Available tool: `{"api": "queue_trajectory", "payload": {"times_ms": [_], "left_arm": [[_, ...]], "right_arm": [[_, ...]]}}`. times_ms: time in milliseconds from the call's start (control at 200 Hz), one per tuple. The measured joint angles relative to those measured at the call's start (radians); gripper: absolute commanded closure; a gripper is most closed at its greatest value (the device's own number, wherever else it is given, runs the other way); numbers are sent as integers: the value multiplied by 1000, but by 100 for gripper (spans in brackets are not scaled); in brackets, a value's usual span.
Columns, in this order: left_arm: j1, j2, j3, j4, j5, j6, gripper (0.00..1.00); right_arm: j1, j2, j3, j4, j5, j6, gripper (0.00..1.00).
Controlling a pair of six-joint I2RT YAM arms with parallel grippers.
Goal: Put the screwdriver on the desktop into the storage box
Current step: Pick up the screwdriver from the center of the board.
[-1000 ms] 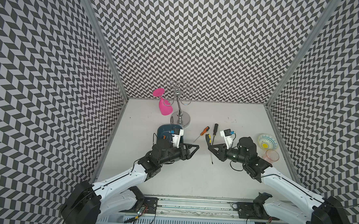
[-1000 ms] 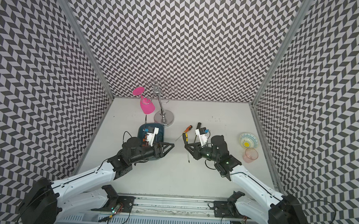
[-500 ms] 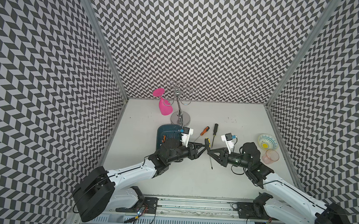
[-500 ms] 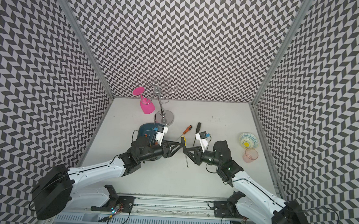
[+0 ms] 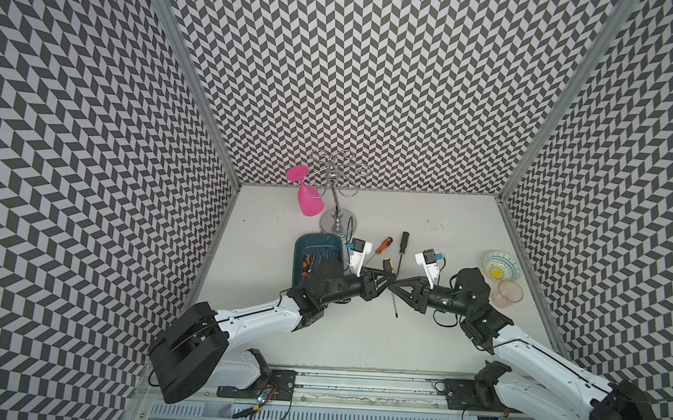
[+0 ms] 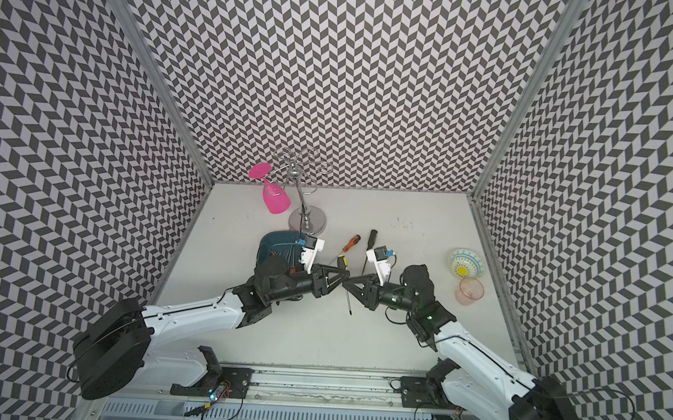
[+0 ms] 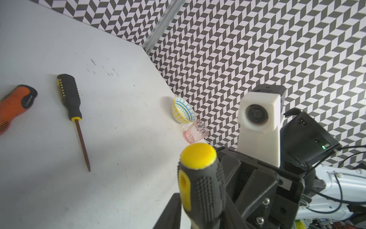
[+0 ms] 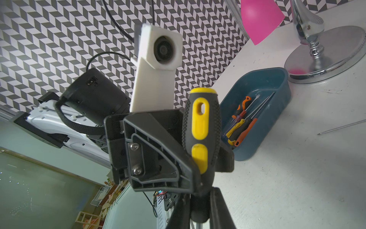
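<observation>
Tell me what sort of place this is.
Probably a robot test cell: chevron-patterned walls enclose a white desktop, and a left arm and right arm are mounted on a front rail.

Left arm (image 5: 258, 319) reaches in from 7 o'clock, right arm (image 5: 536, 356) from 5 o'clock. Left gripper (image 5: 390, 279) points to 3 o'clock, right gripper (image 5: 393, 291) to 9 o'clock. They meet tip to tip, the right clamped on a screwdriver (image 5: 386, 264), the left still closing around it.

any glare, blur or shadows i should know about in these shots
Right wrist view: the chrome stand base shows bright glare and a pink reflection, and the black wrist motor looks slightly smeared. Left wrist view: a soft grey shadow crosses the table; the yellow-capped screwdriver close up is fairly sharp. Both top views: even light, faint shadows, walls splayed by the wide lens.
</observation>
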Motion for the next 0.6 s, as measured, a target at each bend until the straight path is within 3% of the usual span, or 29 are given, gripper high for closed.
{"api": "queue_trajectory", "payload": {"times_ms": [205, 320, 445, 601], "left_arm": [[-5, 13, 13, 8, 11, -5, 90], [-5, 14, 14, 7, 14, -4, 100], [-5, 14, 27, -11, 13, 5, 100], [-5, 6, 43, -67, -3, 26, 100]], "right_arm": [[-1, 3, -2, 14, 4, 2, 83], [-1, 8, -2, 13, 2, 3, 68], [4, 10, -2, 5, 3, -7, 57], [5, 4, -2, -28, 22, -27, 54]]}}
